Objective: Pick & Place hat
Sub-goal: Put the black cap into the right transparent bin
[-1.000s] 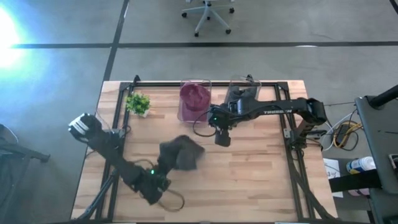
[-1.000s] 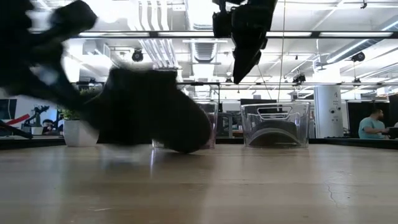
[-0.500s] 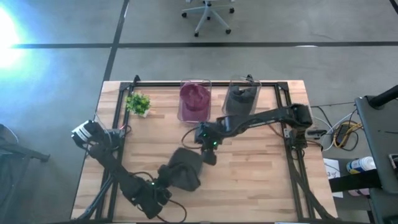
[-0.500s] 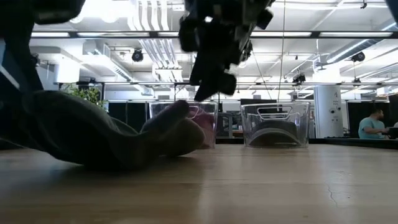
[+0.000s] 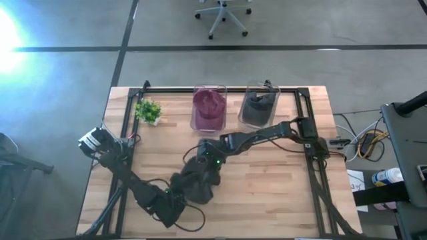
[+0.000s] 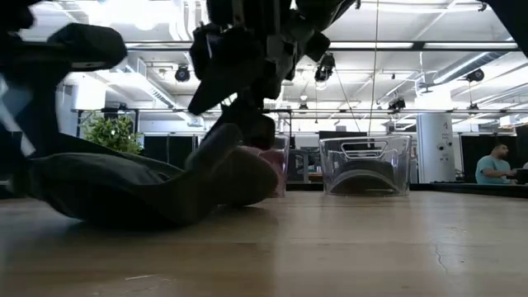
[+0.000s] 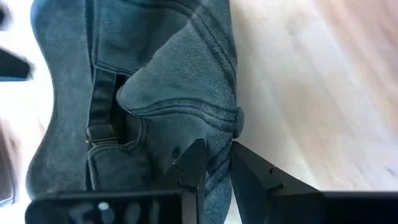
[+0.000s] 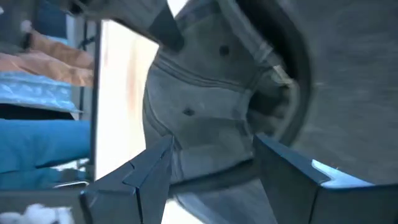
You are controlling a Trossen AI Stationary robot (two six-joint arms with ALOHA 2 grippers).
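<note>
A: Where's the hat point(image 5: 195, 183)?

B: Flat on the table point(image 5: 280, 193), mid-front. My left gripper point(image 7: 213, 163) pinches its edge, jaws nearly closed. My right gripper point(image 8: 208, 163) hangs spread over the crown, gripping nothing

A: Progress?

B: Not binned yet; lift and placing remain, I judge

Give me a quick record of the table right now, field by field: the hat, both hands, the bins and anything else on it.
hat: dark grey cap lying on the wooden table, near the front middle
left hand: at the cap's edge, fabric between its narrowly parted fingers
right hand: over the cap, fingers open, straddling the crown
left bin: clear bin at the back, holding a maroon hat
right bin: clear bin beside it, holding a dark hat
other: small potted plant at the back left
</note>
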